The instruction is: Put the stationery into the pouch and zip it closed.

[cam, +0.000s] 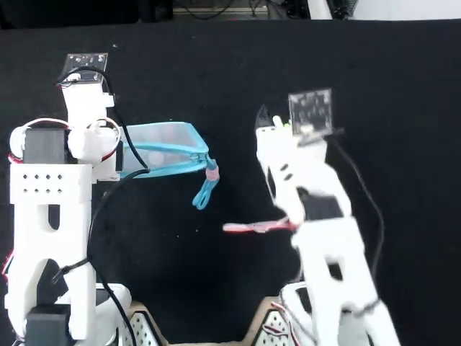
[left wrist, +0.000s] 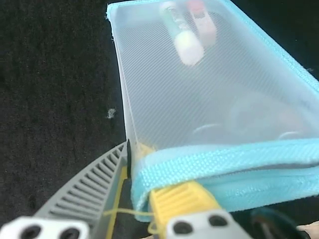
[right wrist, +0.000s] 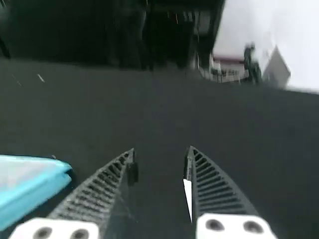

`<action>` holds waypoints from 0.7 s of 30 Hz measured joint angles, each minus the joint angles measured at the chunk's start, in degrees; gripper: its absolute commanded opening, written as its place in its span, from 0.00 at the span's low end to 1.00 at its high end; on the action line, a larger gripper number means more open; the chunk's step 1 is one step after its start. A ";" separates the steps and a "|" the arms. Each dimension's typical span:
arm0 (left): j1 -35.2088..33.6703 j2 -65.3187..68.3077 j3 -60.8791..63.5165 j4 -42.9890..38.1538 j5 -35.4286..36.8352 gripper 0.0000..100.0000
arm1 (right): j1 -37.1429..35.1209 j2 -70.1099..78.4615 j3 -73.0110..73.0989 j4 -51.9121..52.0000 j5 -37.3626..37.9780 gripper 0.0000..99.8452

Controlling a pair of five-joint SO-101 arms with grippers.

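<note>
The pouch is translucent mesh with cyan trim and is held above the black table at centre left. Its pink zipper pull with a cyan loop hangs off the right end. My left gripper is shut on the pouch's zipper edge at the left end. Inside the pouch lie a white-capped stick and a pink-capped one. A red-and-white cable sticks out from the right arm in front of the pouch. My right gripper is open and empty, held above the table right of the pouch.
The black cloth covers the whole table. Both arm bases stand at the near edge, the left one and the right one. Cables trail down from the left arm beside the pouch.
</note>
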 measured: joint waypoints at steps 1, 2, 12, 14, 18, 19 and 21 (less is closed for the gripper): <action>0.00 0.00 0.00 0.00 0.00 0.03 | 0.62 3.34 -1.41 0.00 0.00 0.14; 0.00 0.00 0.00 0.00 0.00 0.03 | 1.32 6.33 -2.64 0.00 0.00 0.14; 0.00 0.00 0.00 0.00 0.00 0.03 | 2.99 23.91 -11.87 0.00 0.00 0.14; 0.00 0.00 0.00 0.00 0.00 0.03 | 2.90 26.11 -13.80 0.35 0.35 0.14; 0.00 0.00 0.00 0.00 0.00 0.03 | 2.90 33.14 -20.75 6.33 2.37 0.14; 0.00 0.00 0.00 0.00 0.00 0.03 | 2.90 35.25 -23.21 8.44 2.55 0.14; 0.00 0.00 0.00 0.00 0.00 0.03 | 2.90 40.26 -28.75 12.84 2.81 0.15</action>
